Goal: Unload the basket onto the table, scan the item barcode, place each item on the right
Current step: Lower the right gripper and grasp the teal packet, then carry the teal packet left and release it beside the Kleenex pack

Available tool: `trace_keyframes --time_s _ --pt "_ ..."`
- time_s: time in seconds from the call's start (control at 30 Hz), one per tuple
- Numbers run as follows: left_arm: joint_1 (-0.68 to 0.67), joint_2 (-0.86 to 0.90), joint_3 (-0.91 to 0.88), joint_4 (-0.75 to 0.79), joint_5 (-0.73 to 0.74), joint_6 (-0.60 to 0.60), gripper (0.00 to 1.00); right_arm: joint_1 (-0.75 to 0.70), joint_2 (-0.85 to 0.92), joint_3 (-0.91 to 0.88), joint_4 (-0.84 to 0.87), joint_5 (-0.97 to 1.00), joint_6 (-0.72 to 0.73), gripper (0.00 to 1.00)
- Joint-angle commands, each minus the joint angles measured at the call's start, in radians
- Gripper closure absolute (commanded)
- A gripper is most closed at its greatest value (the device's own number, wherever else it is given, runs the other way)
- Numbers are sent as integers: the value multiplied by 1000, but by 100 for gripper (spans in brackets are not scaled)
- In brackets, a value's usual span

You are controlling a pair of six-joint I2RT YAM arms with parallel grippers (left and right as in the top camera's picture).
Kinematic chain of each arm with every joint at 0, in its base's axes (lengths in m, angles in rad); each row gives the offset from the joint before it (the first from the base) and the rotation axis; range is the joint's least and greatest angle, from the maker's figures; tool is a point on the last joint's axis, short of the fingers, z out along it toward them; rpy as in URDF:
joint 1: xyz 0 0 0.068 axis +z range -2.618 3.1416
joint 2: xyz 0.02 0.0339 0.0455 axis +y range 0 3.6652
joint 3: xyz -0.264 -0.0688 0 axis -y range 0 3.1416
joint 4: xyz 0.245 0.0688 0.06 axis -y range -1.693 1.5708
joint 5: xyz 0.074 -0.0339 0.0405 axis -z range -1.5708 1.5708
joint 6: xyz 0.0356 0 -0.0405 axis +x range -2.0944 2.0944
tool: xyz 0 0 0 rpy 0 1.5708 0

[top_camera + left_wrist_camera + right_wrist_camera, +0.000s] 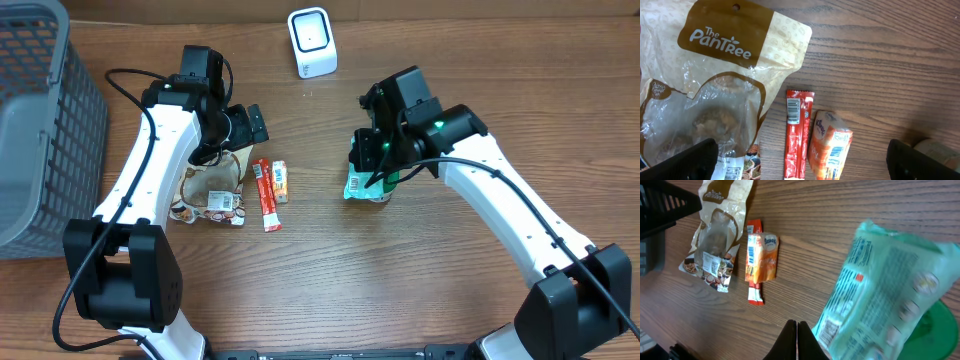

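The green packet (366, 186) lies on the bench (330, 290), right of centre, directly under the right end effector (796, 341). That end effector's fingers are pressed together with nothing between them, and the packet sits just beside their tips. The white scanner (312, 42) stands at the far edge, well apart from the packet. To the left, the left end effector (807, 160) is spread wide and empty above a brown-and-clear snack pouch (715, 90), a red stick sachet (798, 132) and an orange tissue pack (830, 145). A grey mesh basket (40, 130) sits at the bench's left edge.
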Motion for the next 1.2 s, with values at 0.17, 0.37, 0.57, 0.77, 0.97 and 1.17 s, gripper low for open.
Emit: trace_keyframes --time_s 0.17,0.37,0.57,0.77,0.97,1.17 --pt "0 -1 20 -1 8 -3 0 27 40 0 11 70 22 90" --pt "0 -1 20 -1 8 -3 0 27 40 0 21 69 22 85" --pt "0 -1 20 -2 8 -3 1 32 40 0 24 74 24 81" --pt "0 -1 20 -1 8 -3 1 71 49 0 45 131 83 72" --pt "0 -1 20 -1 8 -3 0 155 108 0 84 276 158 71" --pt "0 -1 20 -1 8 -3 0 222 192 0 111 406 199 71"
